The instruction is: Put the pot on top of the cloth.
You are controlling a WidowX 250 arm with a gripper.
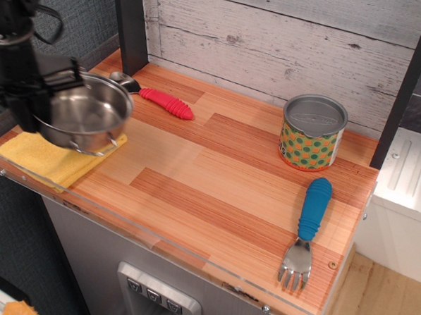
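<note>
The pot is held by the gripper at its left rim, with the jaws closed on the rim wall. It is positioned over the cloth, which lies at the left front corner of the table. Whether the pot base is touching the cloth or hanging just above it cannot be determined from this view. The pot is kept nearly level, mouth up, tilted slightly toward the camera, so that it can be set flat. One wire handle projects toward the front, over the cloth edge.

The rim grip is judged to have been chosen because the wire handles are thin and loose. The pot hides only the back part of the cloth; the broad front part is visible.

The task is judged nearly complete: lowering and release are outstanding.

A red-handled spoon lies just behind the pot. A can and a blue-handled fork are well apart, on the right.
</note>
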